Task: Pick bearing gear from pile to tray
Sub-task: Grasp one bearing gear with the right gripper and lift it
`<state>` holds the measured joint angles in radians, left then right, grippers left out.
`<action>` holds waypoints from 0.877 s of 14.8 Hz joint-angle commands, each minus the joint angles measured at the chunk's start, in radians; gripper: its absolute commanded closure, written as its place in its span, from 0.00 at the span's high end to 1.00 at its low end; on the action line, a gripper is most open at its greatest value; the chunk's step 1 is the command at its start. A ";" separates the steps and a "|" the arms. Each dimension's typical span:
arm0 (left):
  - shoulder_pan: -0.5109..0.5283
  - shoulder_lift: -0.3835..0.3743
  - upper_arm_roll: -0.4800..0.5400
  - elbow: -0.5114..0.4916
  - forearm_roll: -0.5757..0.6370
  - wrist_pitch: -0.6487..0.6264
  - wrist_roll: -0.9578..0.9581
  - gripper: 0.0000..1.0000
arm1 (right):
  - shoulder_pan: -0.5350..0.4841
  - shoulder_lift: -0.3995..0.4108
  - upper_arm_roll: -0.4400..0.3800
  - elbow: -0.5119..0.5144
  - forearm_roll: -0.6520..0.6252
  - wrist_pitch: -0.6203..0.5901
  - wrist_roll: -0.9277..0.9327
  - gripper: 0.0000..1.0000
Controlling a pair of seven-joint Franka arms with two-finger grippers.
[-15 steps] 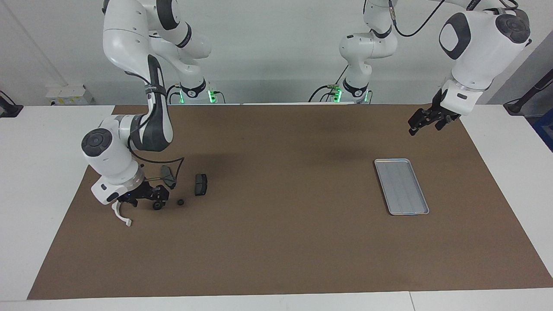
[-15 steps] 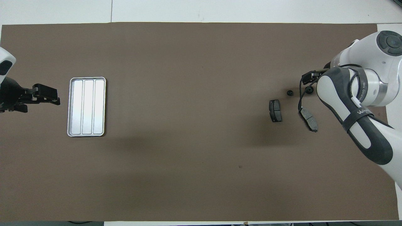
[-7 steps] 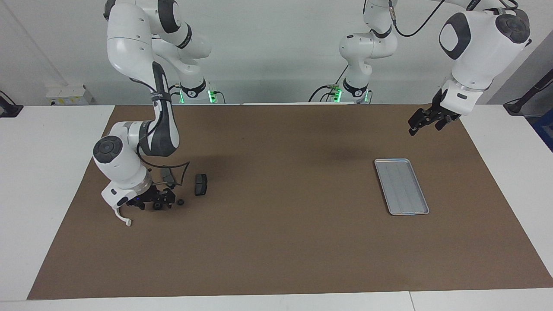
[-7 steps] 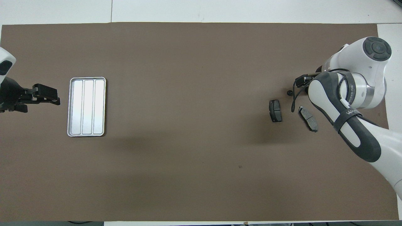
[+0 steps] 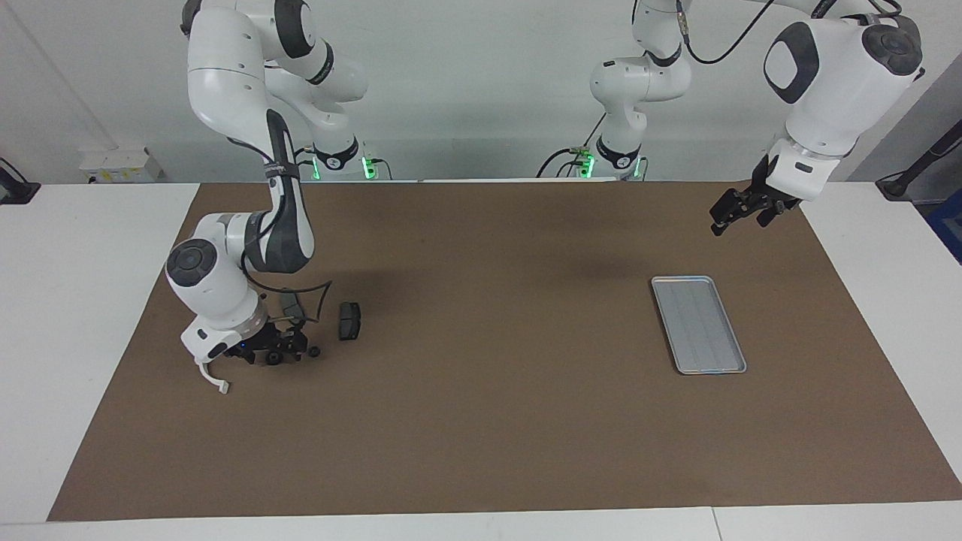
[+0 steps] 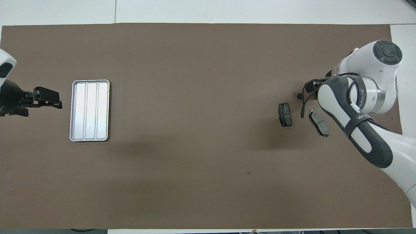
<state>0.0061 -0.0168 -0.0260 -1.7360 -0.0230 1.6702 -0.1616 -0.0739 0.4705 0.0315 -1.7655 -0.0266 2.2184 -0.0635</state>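
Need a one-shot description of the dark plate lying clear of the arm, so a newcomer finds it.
Start at the brown mat, at the right arm's end, where small parts lie scattered by the right tool. The plate is the pile's part closest to the tray. Unlike the second grey plate, it lies alone, with bare mat all round.
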 commanded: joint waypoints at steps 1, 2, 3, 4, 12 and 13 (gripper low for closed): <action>-0.005 -0.032 0.004 -0.036 -0.011 0.019 0.008 1.00 | -0.006 -0.009 0.005 -0.022 -0.009 0.023 -0.016 0.85; -0.005 -0.032 0.004 -0.036 -0.011 0.020 0.008 1.00 | -0.007 -0.009 0.005 -0.028 -0.009 0.023 -0.018 0.84; -0.005 -0.032 0.004 -0.036 -0.011 0.020 0.008 1.00 | -0.006 -0.009 0.005 -0.029 -0.009 0.023 -0.022 0.81; -0.003 -0.032 0.004 -0.036 -0.011 0.020 0.008 1.00 | -0.006 -0.009 0.005 -0.031 -0.009 0.023 -0.024 0.78; -0.005 -0.031 0.004 -0.036 -0.011 0.020 0.008 1.00 | -0.009 -0.007 0.005 -0.046 -0.009 0.046 -0.059 0.73; -0.003 -0.032 0.004 -0.036 -0.011 0.020 0.008 1.00 | -0.009 -0.007 0.005 -0.048 -0.009 0.046 -0.059 0.73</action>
<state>0.0061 -0.0168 -0.0259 -1.7360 -0.0230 1.6702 -0.1616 -0.0738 0.4706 0.0313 -1.7894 -0.0266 2.2310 -0.0959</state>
